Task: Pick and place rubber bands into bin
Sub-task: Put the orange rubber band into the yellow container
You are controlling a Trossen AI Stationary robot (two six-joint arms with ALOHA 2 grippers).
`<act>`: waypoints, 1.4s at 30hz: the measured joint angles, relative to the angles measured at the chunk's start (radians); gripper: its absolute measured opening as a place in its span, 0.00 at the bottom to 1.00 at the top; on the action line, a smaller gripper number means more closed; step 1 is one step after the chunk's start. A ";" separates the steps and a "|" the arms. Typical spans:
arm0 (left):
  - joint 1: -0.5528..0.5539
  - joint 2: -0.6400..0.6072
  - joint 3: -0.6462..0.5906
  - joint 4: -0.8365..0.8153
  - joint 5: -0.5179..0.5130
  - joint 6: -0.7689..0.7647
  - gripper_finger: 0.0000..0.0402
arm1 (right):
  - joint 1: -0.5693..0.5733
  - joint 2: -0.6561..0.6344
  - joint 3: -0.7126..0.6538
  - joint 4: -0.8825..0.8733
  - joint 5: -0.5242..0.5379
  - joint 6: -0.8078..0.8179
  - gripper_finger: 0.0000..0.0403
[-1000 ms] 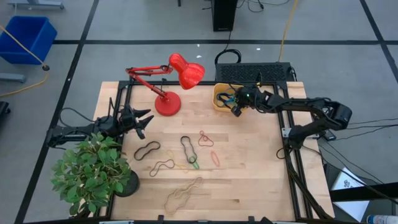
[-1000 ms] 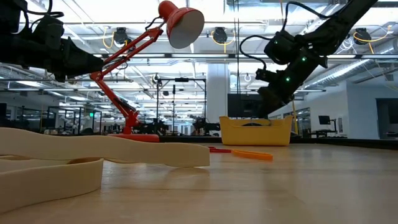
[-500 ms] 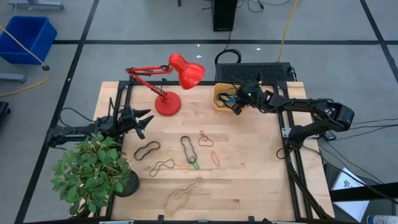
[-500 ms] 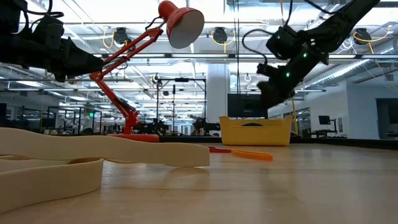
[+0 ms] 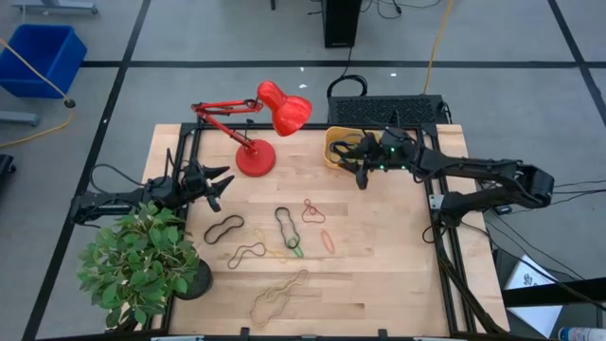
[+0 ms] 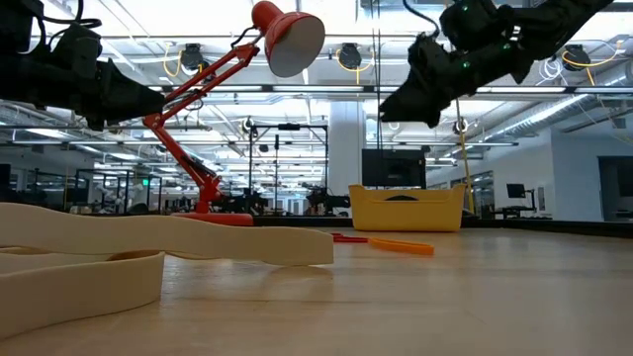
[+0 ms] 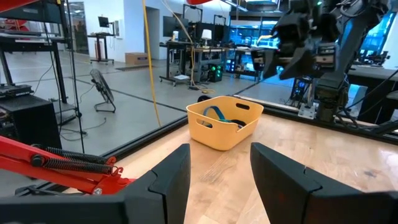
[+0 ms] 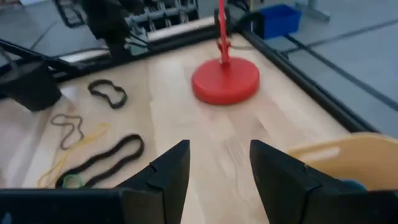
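Note:
The yellow bin (image 5: pixel 336 150) stands at the table's far edge, right of the red lamp. It holds a blue and a dark rubber band (image 7: pixel 216 114). My right gripper (image 5: pixel 356 163) hangs open above the bin's near side, pointing almost level toward the table's left, with nothing between its fingers (image 8: pixel 217 168). Loose rubber bands lie flat mid-table: black ones (image 5: pixel 224 228) (image 5: pixel 284 224), a red one (image 5: pixel 312 210), an orange one (image 5: pixel 327 241) and a tan tangle (image 5: pixel 279 294). My left gripper (image 5: pixel 218 186) waits open at the table's left edge.
The red desk lamp stands on its round base (image 5: pixel 256 158) at the far left of the bin, its head (image 5: pixel 284 107) over the far edge. A potted plant (image 5: pixel 142 265) fills the near left corner. Bare wood lies right of the bands.
My right gripper has opened, risen out of the bin and tipped from pointing down to almost level, its fingers swinging a little toward the table's left edge.

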 joint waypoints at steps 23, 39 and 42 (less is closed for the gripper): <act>0.000 0.000 0.000 0.000 0.001 0.001 0.43 | 0.517 0.241 0.000 -0.010 0.240 -0.299 0.40; 0.000 0.000 0.000 -0.004 0.002 -0.003 0.43 | 0.568 0.542 0.000 0.163 0.237 -0.192 0.40; 0.000 0.000 0.000 -0.005 0.002 -0.003 0.43 | 0.568 0.568 0.000 0.171 0.236 -0.189 0.40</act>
